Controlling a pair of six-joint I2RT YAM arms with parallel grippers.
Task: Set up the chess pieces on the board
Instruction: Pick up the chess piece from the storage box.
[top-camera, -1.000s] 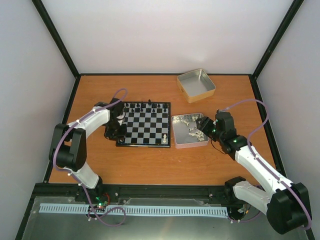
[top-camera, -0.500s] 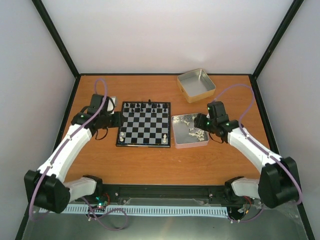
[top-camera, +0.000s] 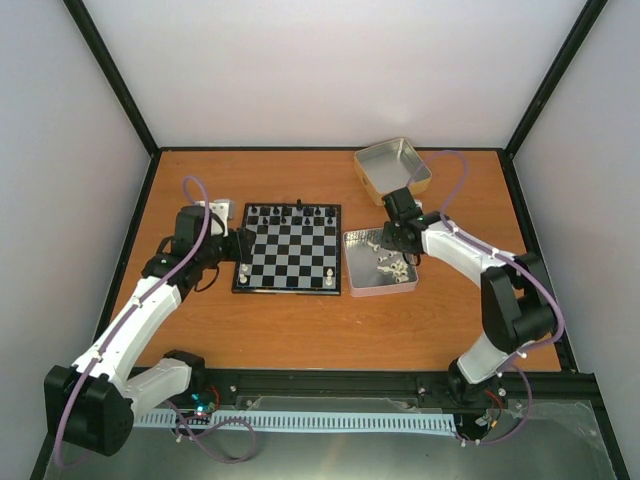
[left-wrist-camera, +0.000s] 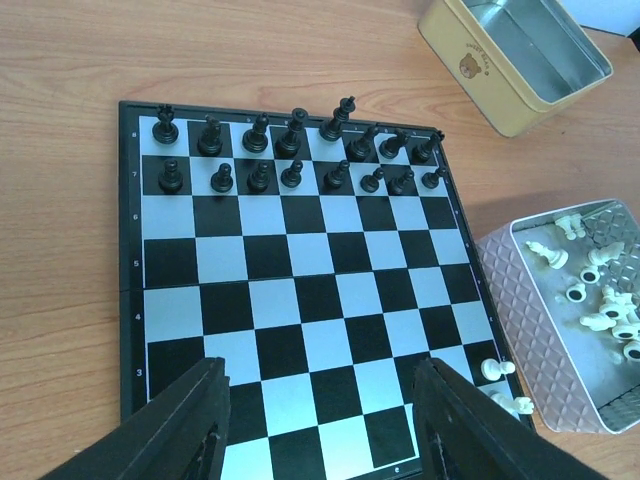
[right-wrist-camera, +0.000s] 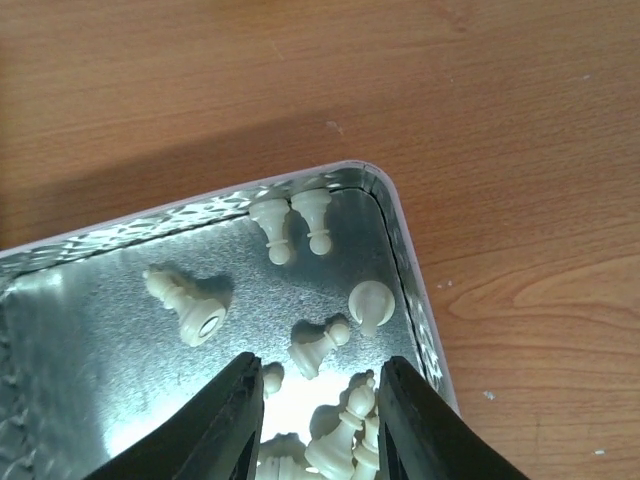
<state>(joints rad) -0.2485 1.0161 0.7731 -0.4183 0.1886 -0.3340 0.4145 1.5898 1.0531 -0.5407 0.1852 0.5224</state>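
The board (top-camera: 290, 250) lies mid-table, with black pieces along its far two rows (left-wrist-camera: 290, 150). Two cream-white chess pieces (left-wrist-camera: 493, 369) stand at its near right corner. More cream-white pieces (right-wrist-camera: 320, 345) lie jumbled in a patterned tin (top-camera: 352, 280) right of the board. My left gripper (left-wrist-camera: 325, 440) is open and empty, low over the board's near rows; in the top view it sits at the board's left edge (top-camera: 243, 245). My right gripper (right-wrist-camera: 320, 420) is open over the tin's far right corner (top-camera: 395, 243), with a fallen pawn just ahead of its fingertips.
An empty gold-sided tin (top-camera: 393, 170) stands at the back right, also showing in the left wrist view (left-wrist-camera: 520, 60). Bare table lies left of the board's far corner. Bare wooden table surrounds the patterned tin (right-wrist-camera: 520, 150).
My right gripper has moved from the tin's right side to its far part, the arm stretching out. My left arm has unfolded and its gripper stays at the board's left edge.
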